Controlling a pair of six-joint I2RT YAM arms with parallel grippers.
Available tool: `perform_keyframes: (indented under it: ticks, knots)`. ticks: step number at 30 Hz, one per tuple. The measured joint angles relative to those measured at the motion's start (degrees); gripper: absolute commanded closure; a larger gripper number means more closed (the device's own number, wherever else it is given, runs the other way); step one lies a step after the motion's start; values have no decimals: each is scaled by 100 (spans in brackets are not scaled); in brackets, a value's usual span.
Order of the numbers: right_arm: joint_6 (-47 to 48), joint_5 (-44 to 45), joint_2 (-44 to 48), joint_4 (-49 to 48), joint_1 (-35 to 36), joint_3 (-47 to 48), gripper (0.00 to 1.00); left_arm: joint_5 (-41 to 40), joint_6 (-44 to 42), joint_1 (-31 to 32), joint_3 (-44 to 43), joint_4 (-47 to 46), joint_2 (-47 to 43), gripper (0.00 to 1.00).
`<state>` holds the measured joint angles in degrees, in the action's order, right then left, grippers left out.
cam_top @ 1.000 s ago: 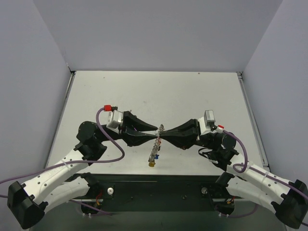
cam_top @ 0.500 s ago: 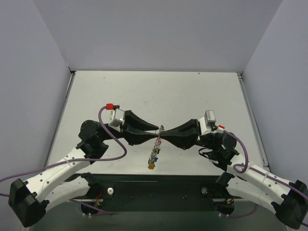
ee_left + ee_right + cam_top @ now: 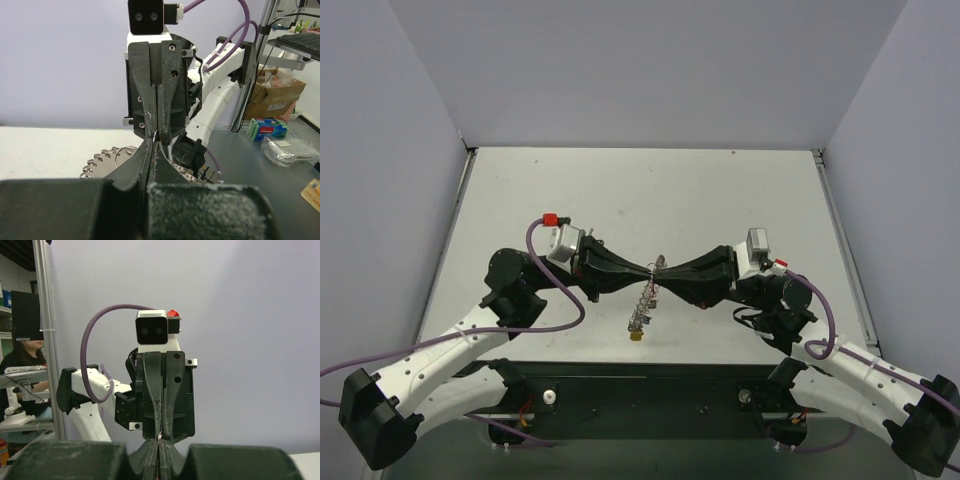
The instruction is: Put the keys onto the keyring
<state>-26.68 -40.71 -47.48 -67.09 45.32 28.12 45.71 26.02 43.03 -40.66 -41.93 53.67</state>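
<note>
The keyring [image 3: 642, 305] hangs over the near middle of the table, a chain of small silver pieces and coloured tags with a yellow bit at its lower end. My left gripper [image 3: 651, 268] and right gripper [image 3: 666, 270] meet tip to tip at its top, and both are shut on its thin wire. In the left wrist view the left gripper [image 3: 157, 138] is pressed shut, with the keyring's [image 3: 106, 159] silver fringe spreading to both sides below. In the right wrist view the right gripper [image 3: 160, 439] pinches a glinting bit of wire. I cannot pick out separate keys.
Grey walls enclose the white table [image 3: 640, 190] on three sides. The black base bar [image 3: 650, 385] runs along the near edge. Off the table, the left wrist view shows a cardboard box [image 3: 274, 95] and a green packet [image 3: 267, 128].
The left gripper's jaws have closed at the top of the keyring, and it has edged right. The hanging fringe has swung slightly. The right gripper stays shut in place.
</note>
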Motion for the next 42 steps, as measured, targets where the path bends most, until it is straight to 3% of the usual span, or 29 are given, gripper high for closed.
perform_keyframes:
  ticks: [2,3,6,9,16,22,26,29,36,42]
  knots:
    - [33,52,15,7,0,0,69,-35,-33,0,-26,79,-17,100]
    - [42,101,37,0,0,0,49,-55,-85,0,-55,173,-35,100]
    - [133,269,267,-66,-2,0,23,-173,-238,-4,-103,570,-109,100]
    - [313,435,632,-55,-35,0,16,-352,-433,-4,-184,1056,-173,100]
    - [907,702,1252,859,-39,46,14,-964,-861,-4,-278,1989,-389,100]
    - [1338,872,1261,2310,-39,372,8,-1609,-1316,-4,-579,3064,-413,100]
    - [1421,1091,1023,3558,-39,962,0,-2120,-1552,-4,-723,3724,-485,100]
    - [1447,1239,745,4277,-39,1429,0,-2625,-1709,-4,-750,4240,-610,100]
    - [1333,1458,216,5401,-164,1762,0,-3869,-1875,-11,-750,5243,-802,100]
    - [1233,1528,22,5877,-339,1803,0,-4352,-1908,-243,-778,5740,-988,100]
